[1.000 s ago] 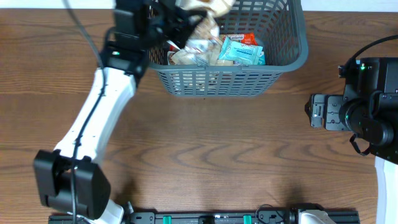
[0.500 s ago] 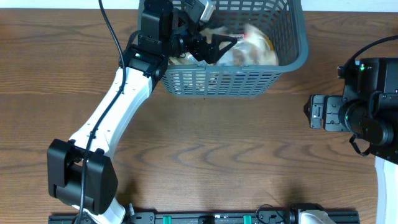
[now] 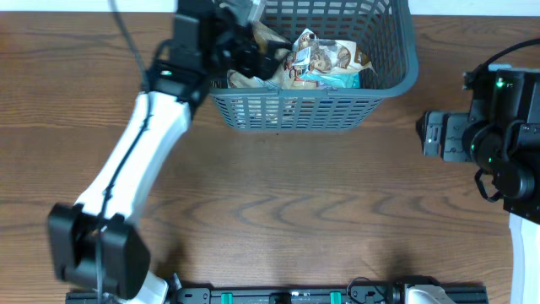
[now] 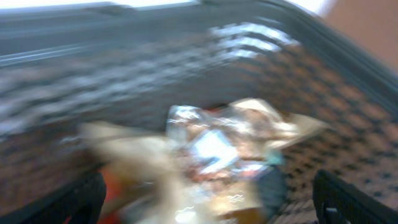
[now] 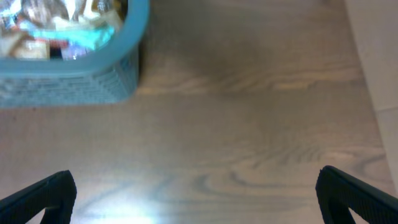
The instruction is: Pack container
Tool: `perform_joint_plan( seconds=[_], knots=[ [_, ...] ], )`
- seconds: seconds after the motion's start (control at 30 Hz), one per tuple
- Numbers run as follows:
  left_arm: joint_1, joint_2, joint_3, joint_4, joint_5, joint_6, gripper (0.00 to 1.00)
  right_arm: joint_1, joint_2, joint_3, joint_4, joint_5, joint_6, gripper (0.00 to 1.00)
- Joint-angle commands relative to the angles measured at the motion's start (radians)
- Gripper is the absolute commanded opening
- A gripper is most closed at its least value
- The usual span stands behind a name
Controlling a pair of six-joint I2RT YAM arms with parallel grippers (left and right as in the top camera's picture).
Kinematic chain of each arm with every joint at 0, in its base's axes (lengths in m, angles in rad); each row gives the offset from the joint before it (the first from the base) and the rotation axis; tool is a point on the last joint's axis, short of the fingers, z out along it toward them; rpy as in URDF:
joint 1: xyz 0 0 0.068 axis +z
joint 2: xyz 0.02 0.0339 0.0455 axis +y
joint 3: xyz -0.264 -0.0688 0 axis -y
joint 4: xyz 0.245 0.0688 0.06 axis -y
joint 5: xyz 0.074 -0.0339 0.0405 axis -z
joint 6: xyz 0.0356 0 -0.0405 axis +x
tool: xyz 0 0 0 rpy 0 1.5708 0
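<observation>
A brown wood-grain table fills the view. Along the table's near edge runs a black rail (green marks on it). Beyond the table's right edge lies a pale surface; beyond its far edge, a white strip.

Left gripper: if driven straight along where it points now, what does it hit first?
Most likely the silvery snack packet on top of the pile inside the container. The left gripper points at it with jaws open. The wrist view is blurred, so depth is uncertain.

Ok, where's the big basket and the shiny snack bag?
basket (image 3: 291,110): overhead view, on its slotted front wall.
shiny snack bag (image 3: 322,56): overhead view, on the middle of the bag.
</observation>
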Motion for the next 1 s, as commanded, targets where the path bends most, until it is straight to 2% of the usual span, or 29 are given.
perform_joint_plan(
  seconds=[0.0, 0.2, 0.37, 0.57, 0.67, 0.97],
  knots=[
    [0.060, -0.152, 0.013, -0.075, -0.337, 0.072, 0.99, -0.009, -0.026, -0.002, 0.035, 0.033, -0.014, 0.99],
    [0.206, -0.292, 0.013, -0.330, -0.544, 0.064, 0.99, -0.009, -0.032, -0.002, 0.032, 0.151, 0.050, 0.99],
    [0.325, -0.364, 0.013, -0.519, -0.561, 0.061, 0.99, -0.009, -0.055, -0.002, -0.002, 0.236, 0.061, 0.99],
    [0.419, -0.399, 0.013, -0.697, -0.567, 0.061, 0.99, -0.009, -0.129, -0.002, -0.057, 0.245, 0.060, 0.99],
    [0.437, -0.402, 0.010, -0.730, -0.566, 0.061, 0.99, -0.009, -0.176, -0.002, -0.095, 0.245, 0.060, 0.99],
    [0.437, -0.406, 0.008, -0.681, -0.563, 0.057, 0.99, -0.009, -0.330, -0.002, -0.261, 0.245, 0.061, 0.99]
  ],
)
